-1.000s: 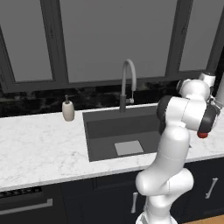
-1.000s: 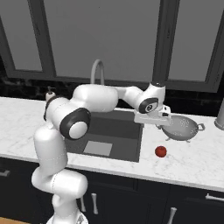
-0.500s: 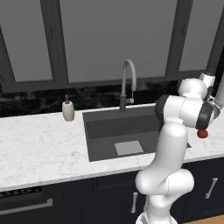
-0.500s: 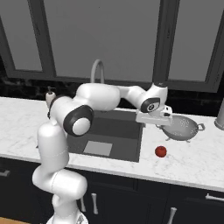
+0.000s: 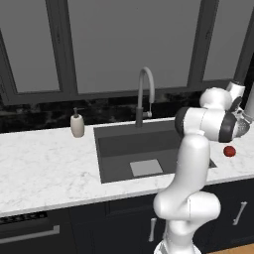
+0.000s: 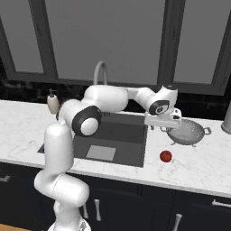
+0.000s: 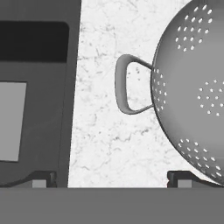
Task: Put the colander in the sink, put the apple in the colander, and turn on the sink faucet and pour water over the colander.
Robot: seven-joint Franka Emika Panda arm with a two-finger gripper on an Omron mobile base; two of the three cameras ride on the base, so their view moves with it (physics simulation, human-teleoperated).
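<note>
Marble surface (image 6: 198,162) carries the colander (image 6: 188,133) right of the sink (image 6: 118,135); released claw (image 6: 163,121) hangs above its handle (image 7: 124,84), risks missing the thin loop

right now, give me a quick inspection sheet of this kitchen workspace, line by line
surface: white marbled counter around a large rectangular dark grey sink; basin holds nothing but its pale square drain plate.
job's things: round silvery-grey perforated metal colander stands on the counter to the right of the sink, one loop handle towards the basin; small bright red apple lies on the counter in front of it, apart from it; tall grey gooseneck faucet behind the sink, no water seen.
clutter: small beige soap dispenser bottle left of the sink.
grippers: gripper open, above the counter between sink edge and colander, holding nothing.
cables: nothing seen.
surroundings: dark windows, black backsplash, dark cabinets below.
</note>
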